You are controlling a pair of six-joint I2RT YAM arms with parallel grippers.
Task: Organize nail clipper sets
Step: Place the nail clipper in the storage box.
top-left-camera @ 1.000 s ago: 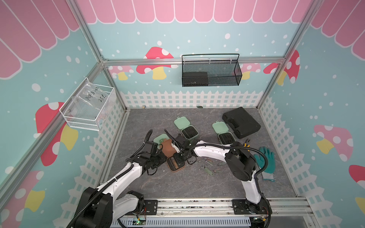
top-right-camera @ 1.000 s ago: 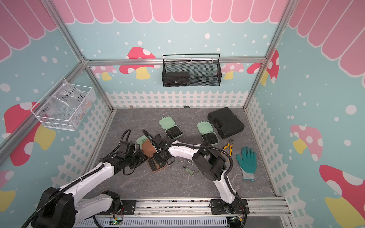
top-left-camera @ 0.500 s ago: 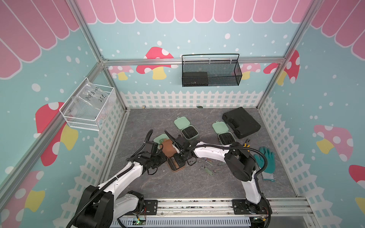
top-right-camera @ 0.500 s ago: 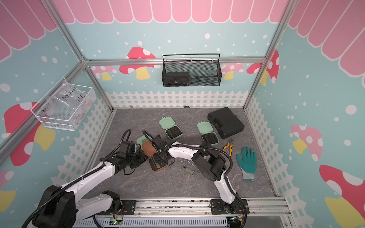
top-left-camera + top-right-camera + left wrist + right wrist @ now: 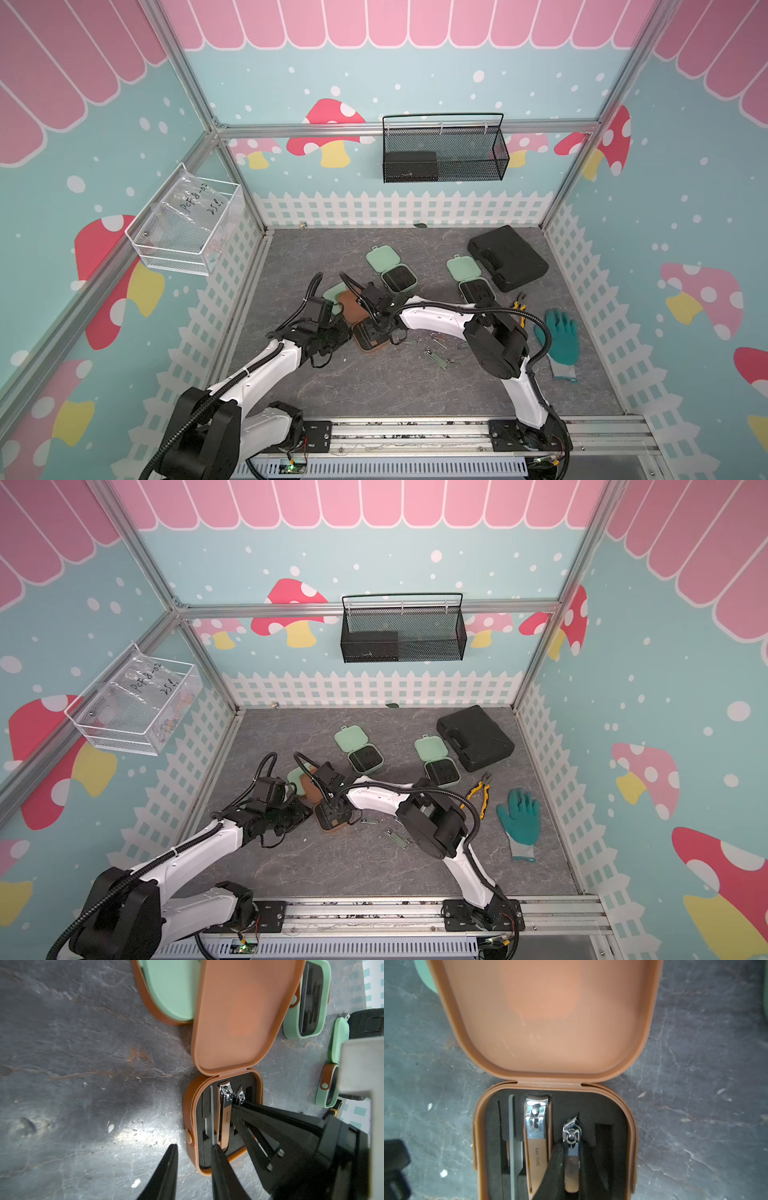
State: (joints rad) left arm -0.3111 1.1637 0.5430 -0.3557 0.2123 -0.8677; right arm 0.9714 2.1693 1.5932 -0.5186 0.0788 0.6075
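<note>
Reaching in from the front rail, both white arms bend low over the grey floor (image 5: pixel 374 395) and meet left of its middle: the right arm (image 5: pixel 436 322) stretches sideways from a raised elbow, and the left arm (image 5: pixel 274 361) slants forward to the same spot. On the left wall hangs a white wire bin (image 5: pixel 183 249) holding a clear bag (image 5: pixel 195 203) with handwriting that reads roughly "PeT-8-02" and "25"; its last mark is unclear. Between the two wrists the brown case (image 5: pixel 476 1136) lies open on the floor, its lid (image 5: pixel 550 1012) tipped back against a mint case (image 5: pixel 170 991). Two more mint cases (image 5: pixel 390 268) lie open farther back, and loose clippers (image 5: pixel 436 357) are scattered just beside the right forearm. The left gripper (image 5: pixel 194 1147) stands parted across the case's left side wall, one finger outside and one over the insert; whether it presses the wall I cannot tell. The right gripper (image 5: pixel 571 1147) is clenched on the small clipper (image 5: pixel 571 1136), which sits in a slot of the black insert. A larger clipper (image 5: pixel 536 1126) lies in the next slot beside a grey nail file (image 5: pixel 513 1147). Tiny print runs along the larger clipper's handle, something like "MANICURE", too blurred for certainty.
</note>
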